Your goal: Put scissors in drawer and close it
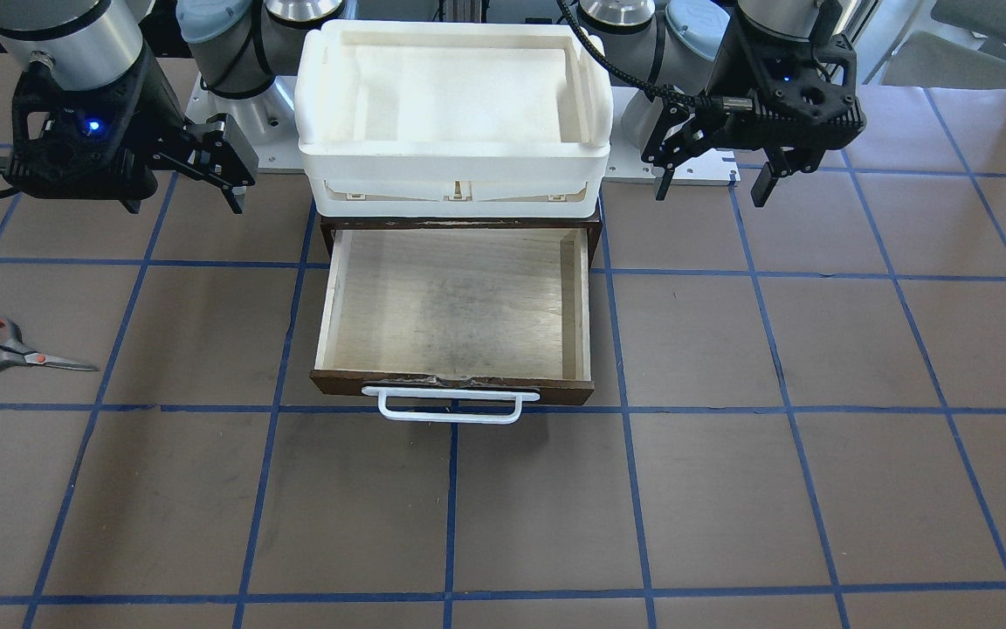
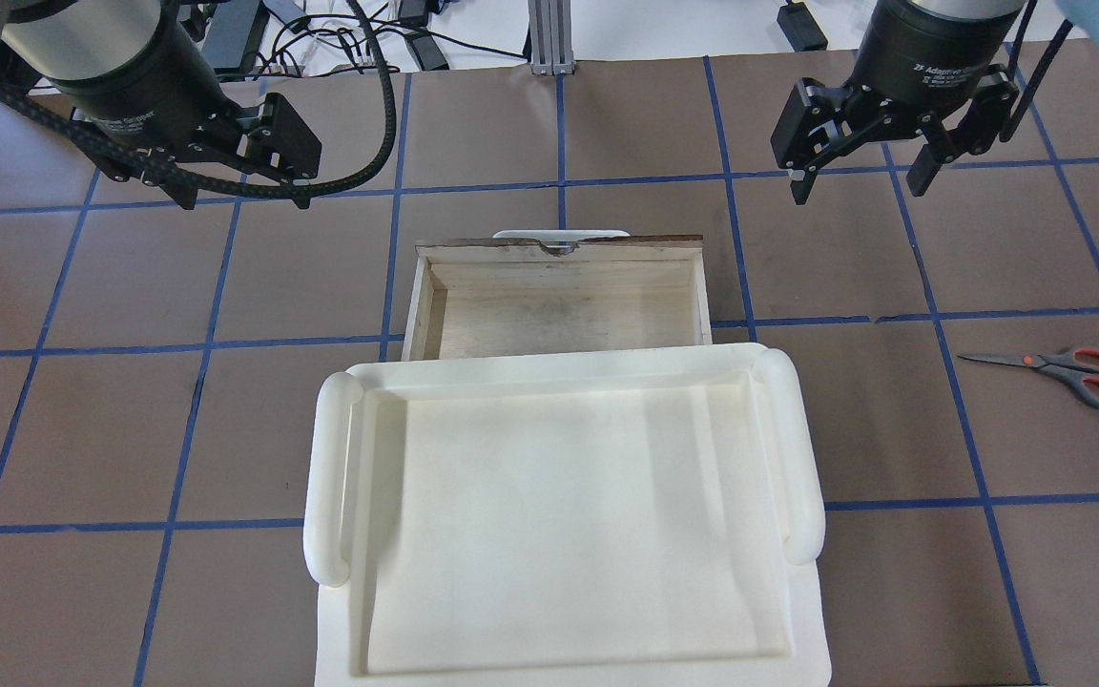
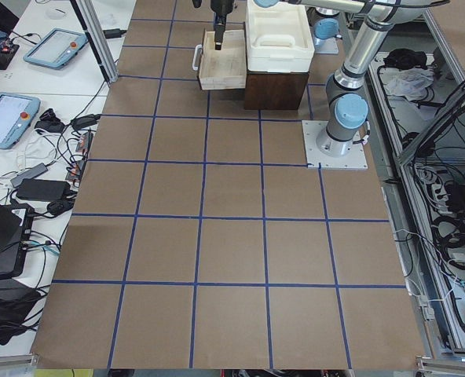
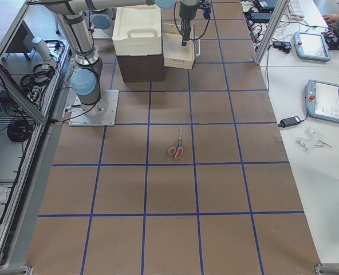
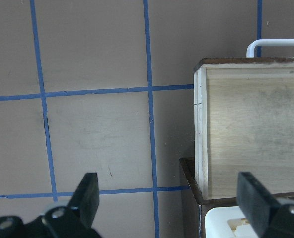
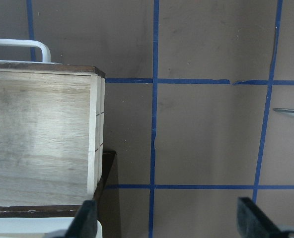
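The white tray (image 2: 330, 477) sits on a dark brown cabinet (image 3: 276, 88). Seen from overhead, it hides the cabinet completely and covers the back part of the open drawer (image 1: 455, 306), so only the front stretch of pale plywood floor shows there. The drawer is pulled out toward the operators' side, with its white bar handle (image 1: 451, 406) at the front. Both wrist views cut the handle off at the frame edge. The right wrist view catches only the blade tip of the scissors (image 6: 288, 112) at its right border. The left gripper (image 1: 711, 190) hangs raised above the desk (image 1: 730, 489), just off the drawer's left wall, with its fingers (image 5: 87, 196) spread wide. The right gripper (image 2: 860, 186) hangs raised off the drawer's other side, its fingers also spread apart. The scissors (image 2: 1060, 367) lie flat on the desk well out to the robot's right. They are well apart from the drawer and both grippers, with blades closed and pointing toward the drawer. Brown desk surface surrounds them on every side and runs unbroken between them and the drawer.
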Controlling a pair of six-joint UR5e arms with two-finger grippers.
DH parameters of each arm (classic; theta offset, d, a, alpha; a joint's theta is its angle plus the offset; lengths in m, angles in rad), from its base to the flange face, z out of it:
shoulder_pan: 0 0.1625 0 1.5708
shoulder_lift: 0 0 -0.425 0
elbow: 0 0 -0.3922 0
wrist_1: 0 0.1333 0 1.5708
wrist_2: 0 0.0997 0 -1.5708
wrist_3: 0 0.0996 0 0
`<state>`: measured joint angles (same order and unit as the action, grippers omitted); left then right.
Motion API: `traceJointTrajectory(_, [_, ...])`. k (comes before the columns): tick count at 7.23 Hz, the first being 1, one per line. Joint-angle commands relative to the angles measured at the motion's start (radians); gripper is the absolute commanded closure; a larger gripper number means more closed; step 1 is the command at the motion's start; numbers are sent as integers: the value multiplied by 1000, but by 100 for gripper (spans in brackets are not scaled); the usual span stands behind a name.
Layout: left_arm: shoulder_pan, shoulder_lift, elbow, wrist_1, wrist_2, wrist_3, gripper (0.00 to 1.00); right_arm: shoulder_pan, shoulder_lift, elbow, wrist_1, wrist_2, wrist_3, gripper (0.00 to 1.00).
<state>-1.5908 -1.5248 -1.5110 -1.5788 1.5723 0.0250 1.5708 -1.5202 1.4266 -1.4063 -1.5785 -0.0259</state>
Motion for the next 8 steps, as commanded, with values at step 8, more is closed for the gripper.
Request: traceJointTrajectory(8, [-2,2,0,0,8,12,0,-249,9,29,7,11,-667,0])
